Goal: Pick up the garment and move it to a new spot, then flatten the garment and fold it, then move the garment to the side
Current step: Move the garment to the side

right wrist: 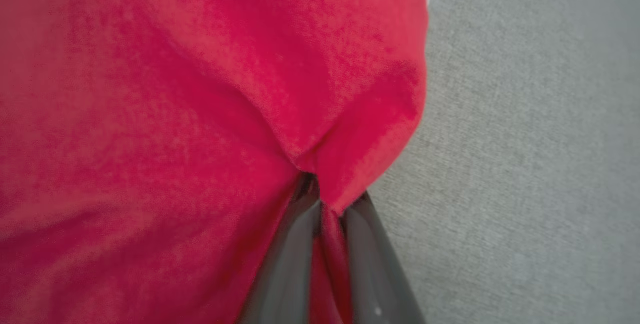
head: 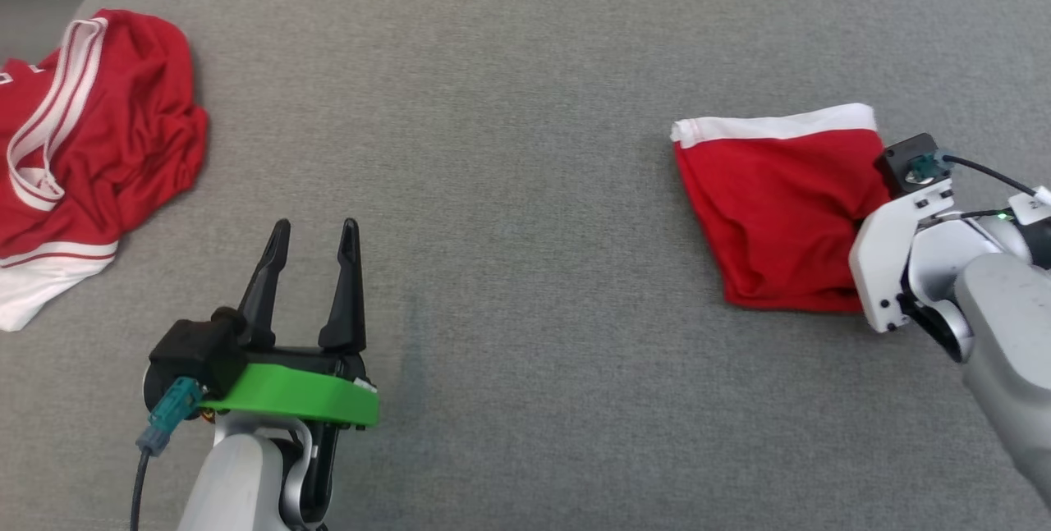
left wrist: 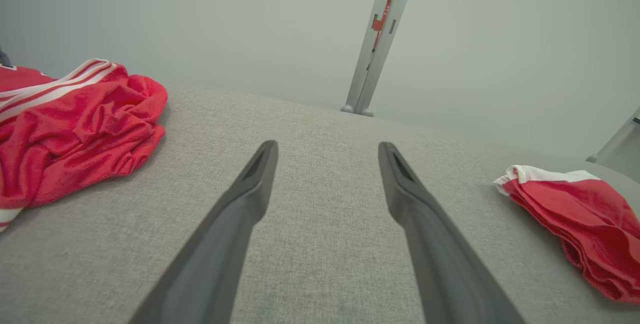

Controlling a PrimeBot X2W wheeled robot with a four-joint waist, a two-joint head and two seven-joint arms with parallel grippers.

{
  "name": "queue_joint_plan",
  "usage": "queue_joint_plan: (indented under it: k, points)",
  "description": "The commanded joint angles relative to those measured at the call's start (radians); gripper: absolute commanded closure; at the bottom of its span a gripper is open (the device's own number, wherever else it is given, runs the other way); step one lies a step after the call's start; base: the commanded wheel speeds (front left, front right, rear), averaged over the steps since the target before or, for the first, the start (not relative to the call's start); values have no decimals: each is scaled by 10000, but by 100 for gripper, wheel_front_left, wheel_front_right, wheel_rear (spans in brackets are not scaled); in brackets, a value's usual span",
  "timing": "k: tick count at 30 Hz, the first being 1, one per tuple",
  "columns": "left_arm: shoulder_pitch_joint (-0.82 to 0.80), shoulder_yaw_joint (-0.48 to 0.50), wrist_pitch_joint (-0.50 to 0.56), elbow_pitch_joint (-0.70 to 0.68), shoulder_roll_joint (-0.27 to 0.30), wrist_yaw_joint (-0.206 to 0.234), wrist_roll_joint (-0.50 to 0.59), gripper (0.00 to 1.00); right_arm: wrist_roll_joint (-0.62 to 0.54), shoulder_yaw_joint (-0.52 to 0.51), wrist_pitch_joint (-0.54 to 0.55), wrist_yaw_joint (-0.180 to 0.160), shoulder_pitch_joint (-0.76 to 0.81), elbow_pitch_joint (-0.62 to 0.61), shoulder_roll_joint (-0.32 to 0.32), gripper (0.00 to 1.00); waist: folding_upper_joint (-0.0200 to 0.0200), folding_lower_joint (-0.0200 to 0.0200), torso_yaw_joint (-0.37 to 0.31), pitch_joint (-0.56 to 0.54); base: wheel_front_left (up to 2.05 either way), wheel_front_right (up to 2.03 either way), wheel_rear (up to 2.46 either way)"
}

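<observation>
A folded red garment point(head: 772, 194) with a white band along its far edge lies at the right of the grey cloth surface point(head: 509, 145). My right arm's wrist point(head: 903, 219) sits at the garment's right edge. In the right wrist view my right gripper point(right wrist: 320, 199) is shut on a pinched fold of the red garment point(right wrist: 175, 113), near its edge. My left gripper point(head: 316, 227) hovers at the lower left, open, with nothing between its fingers. The left wrist view looks past my open left gripper point(left wrist: 327, 146) and has the garment point(left wrist: 575, 209) at its far right.
A second red garment point(head: 107, 129) with white stripes lies crumpled at the far left of the surface, and it is also at the left in the left wrist view point(left wrist: 75, 128). A metal post point(left wrist: 380, 38) stands beyond the surface's far edge.
</observation>
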Motion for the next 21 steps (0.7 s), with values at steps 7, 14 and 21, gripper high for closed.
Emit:
queue_joint_plan:
  k: [7, 14, 21]
  points:
    - [-624, -92, -3, -864, 28, -33, 426, 0, -621, 716, -1041, -36, -689, -52, -1871, 100, 0, 0, -1728, 1302, 0, 0, 0]
    - [-794, -523, -1, -1871, 411, -33, 678, 0, -1633, -172, -2485, -36, -1231, 679, -2312, 100, 0, 0, -2466, 2199, 0, 0, 0]
    - [-720, -580, -3, -2640, 825, -33, 694, 0, -2649, -1161, -3364, -36, -1503, 1345, -2703, 100, 0, 0, -2511, 2881, 0, 0, 0]
